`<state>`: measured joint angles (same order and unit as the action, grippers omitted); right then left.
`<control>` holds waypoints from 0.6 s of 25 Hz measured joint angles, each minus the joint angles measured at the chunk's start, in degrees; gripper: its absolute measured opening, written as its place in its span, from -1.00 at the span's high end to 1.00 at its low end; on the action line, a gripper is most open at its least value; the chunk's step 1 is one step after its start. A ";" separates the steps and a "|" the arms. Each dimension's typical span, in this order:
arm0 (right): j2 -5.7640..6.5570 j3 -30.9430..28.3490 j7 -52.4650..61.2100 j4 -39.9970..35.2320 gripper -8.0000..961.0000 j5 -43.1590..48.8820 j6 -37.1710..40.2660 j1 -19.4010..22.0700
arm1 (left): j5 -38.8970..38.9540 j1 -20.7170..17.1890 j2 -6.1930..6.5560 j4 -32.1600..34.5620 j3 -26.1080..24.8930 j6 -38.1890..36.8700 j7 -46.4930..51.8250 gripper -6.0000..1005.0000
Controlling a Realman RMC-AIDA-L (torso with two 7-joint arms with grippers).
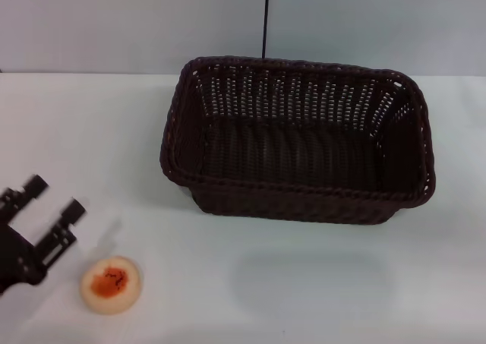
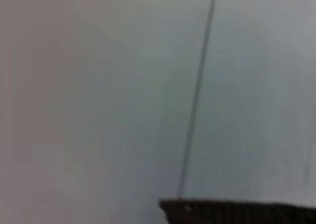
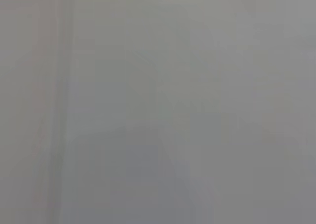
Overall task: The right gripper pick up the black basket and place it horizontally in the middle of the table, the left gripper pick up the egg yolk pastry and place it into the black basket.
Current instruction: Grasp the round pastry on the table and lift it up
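The black basket (image 1: 298,139) sits on the table (image 1: 319,291) with its long side running across the head view, roughly central and a little toward one o'clock from the middle of the frame, its inside empty and its braided rim level; judged from that, the first half of the task looks done, since the basket already lies horizontally near the middle of the tabletop. The right gripper is nowhere in the head view, and the right wrist view gives only a featureless grey surface, but its jaws are partly open and it is held well above the table. What is left is the pastry. The egg yolk pastry (image 1: 112,284) rests on the table at about seven o'clock from the basket, well apart from it, its orange-red centre facing up. The left gripper (image 1: 52,200) hangs at the frame's nine-o'clock edge, just beside the pastry at roughly ten o'clock from it, with its two notched fingers (image 1: 68,221) spread apart and nothing between them, so the jaws are released and the pastry is not yet grasped. The left wrist view shows mostly pale wall, a thin dark line and a strip of the basket's rim (image 2: 237,211). The grasp, the carry toward two o'clock and the drop into the basket all appear still to come.
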<state>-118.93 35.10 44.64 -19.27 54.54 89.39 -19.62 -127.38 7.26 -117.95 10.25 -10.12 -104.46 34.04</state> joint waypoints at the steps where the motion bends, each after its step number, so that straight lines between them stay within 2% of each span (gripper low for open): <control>1: 0.00 0.00 0.00 0.00 -0.05 0.00 0.00 0.00 | 0.00 0.00 0.00 0.00 0.00 0.00 0.00 -0.36; 2: 0.04 -0.84 -0.23 2.42 -0.05 -3.65 0.42 1.45 | 0.00 0.00 0.00 0.00 0.00 0.00 0.00 -0.36; 4: 0.06 -1.43 -0.24 2.92 -0.05 -4.93 0.72 2.28 | 0.01 -0.48 0.00 2.24 7.94 1.30 -0.03 -0.36; 7: -0.01 -3.35 -0.26 3.52 -0.05 -6.53 1.44 4.06 | 0.02 -0.65 0.00 2.43 11.36 3.19 0.07 -0.36; 10: -0.02 -6.70 0.00 4.78 -0.05 -6.80 2.54 5.22 | 0.03 -0.75 0.00 2.75 13.34 4.23 0.42 -0.36; 15: 0.07 -8.14 -0.06 5.52 -0.05 -6.88 3.31 5.90 | -0.07 -1.56 0.00 3.01 14.59 6.16 0.52 -0.36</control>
<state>-118.87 26.96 44.58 -13.76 47.67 92.71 -13.72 -127.45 5.70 -117.95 13.26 4.46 -98.30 34.56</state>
